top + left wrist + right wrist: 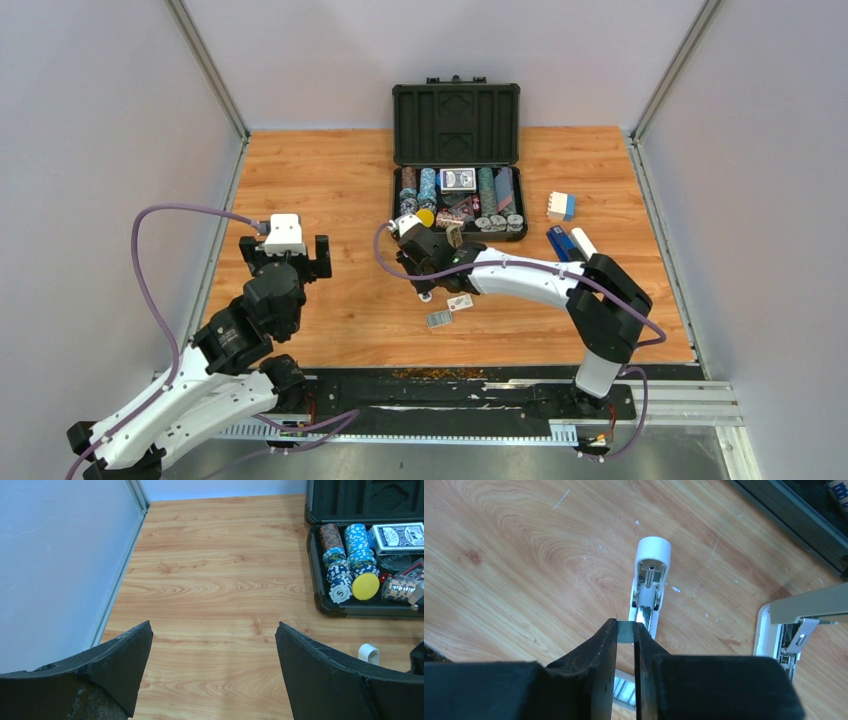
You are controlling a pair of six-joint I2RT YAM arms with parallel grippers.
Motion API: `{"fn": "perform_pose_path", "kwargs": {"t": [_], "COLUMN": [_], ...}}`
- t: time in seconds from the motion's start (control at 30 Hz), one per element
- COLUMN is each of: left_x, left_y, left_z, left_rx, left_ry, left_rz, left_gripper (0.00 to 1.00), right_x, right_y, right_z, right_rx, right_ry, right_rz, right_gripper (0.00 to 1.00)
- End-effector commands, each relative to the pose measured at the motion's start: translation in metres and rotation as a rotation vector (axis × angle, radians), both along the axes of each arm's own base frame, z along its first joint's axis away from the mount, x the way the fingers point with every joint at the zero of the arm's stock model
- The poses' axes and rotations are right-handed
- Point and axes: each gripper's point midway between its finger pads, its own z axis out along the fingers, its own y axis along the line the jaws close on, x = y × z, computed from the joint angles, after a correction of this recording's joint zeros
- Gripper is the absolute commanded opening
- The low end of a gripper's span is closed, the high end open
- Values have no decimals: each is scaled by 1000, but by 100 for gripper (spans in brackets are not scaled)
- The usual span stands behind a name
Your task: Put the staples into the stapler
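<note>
Showing the thin silvery-grey staple strip (626,632) clenched in the right gripper (625,627), mostly hidden by its fingers (594,655); slim grey-olive stapler (809,605) cropped at right; left gripper (214,627) released.

A black case (457,120) lies open on the wooden worktop (330,190), just beyond the right gripper (625,630), with its lid swung away toward the far wall. Its tray holds rows of poker chips (428,185), a deck of cards (458,179) and a yellow disc (365,586) at the corner nearest that gripper. Off to the gripper's right, well apart from it, sit a small white-and-blue box (561,206) and a dark blue stapler (560,243).
</note>
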Motion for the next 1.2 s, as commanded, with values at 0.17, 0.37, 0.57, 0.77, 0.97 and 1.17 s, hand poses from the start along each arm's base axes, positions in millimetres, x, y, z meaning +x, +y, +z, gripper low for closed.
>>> {"fn": "perform_pose_path", "kwargs": {"t": [0.17,0.37,0.57,0.77,0.97,1.17], "left_x": [2,2,2,2,2,2], "left_y": [-1,-1,-1,-1,-1,-2], "left_z": [6,6,6,6,6,6], "left_rx": [-26,-29,-29,-30,-29,-29], "left_ry": [-28,-28,-27,-27,-27,-26], "left_rz": [0,-1,-2,-3,-5,-8], "left_gripper": [100,100,100,100,100,100], "right_x": [11,12,13,13,11,9], "right_y": [5,2,-1,-3,-3,-3], "right_z": [-15,-23,-28,-33,-35,-37], "right_rx": [-2,-23,-41,-58,-62,-57], "right_ry": [-42,-39,-42,-43,-37,-25], "right_rz": [-40,-47,-54,-53,-46,-42], "right_gripper": [13,13,13,13,13,13]}}
